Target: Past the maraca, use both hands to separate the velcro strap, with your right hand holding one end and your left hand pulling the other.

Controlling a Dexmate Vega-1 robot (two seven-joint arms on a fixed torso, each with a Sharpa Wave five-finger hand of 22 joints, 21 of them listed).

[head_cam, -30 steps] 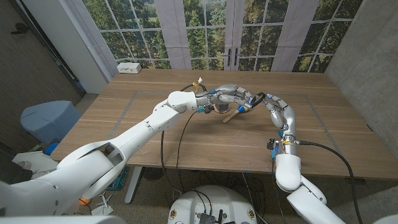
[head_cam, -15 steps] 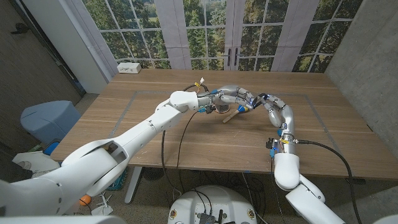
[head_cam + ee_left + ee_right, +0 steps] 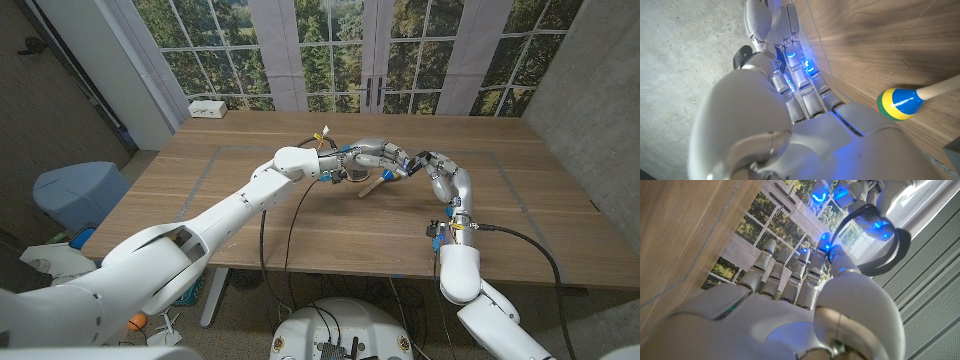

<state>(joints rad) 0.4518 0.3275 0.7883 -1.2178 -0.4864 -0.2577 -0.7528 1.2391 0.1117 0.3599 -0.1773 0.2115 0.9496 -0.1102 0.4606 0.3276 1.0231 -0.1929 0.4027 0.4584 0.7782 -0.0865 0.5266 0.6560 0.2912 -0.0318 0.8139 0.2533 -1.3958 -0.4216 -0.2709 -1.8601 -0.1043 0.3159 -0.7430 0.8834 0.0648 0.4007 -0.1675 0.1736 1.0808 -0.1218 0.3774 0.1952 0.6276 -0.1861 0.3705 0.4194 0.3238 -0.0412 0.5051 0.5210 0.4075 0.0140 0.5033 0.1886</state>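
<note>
— So, where are the two hands?
— Both meet in the upper middle of the head view, over the wooden table. The left hand reaches in from the left side and the right hand from the right, fingertips almost together.
— And the velcro strap?
— It is a dark loop between them. In the right wrist view the velcro strap curves around the right hand's thumb side, and the left hand's fingers, lit blue, come at it from the upper right of that frame. The right hand seems to pinch one end. If the left hand really grips the other end, I cannot tell.
— Where lies the maraca?
— The maraca lies on the table just below the hands in the head view. In the left wrist view its coloured head is at the right, beside the left hand.
</note>
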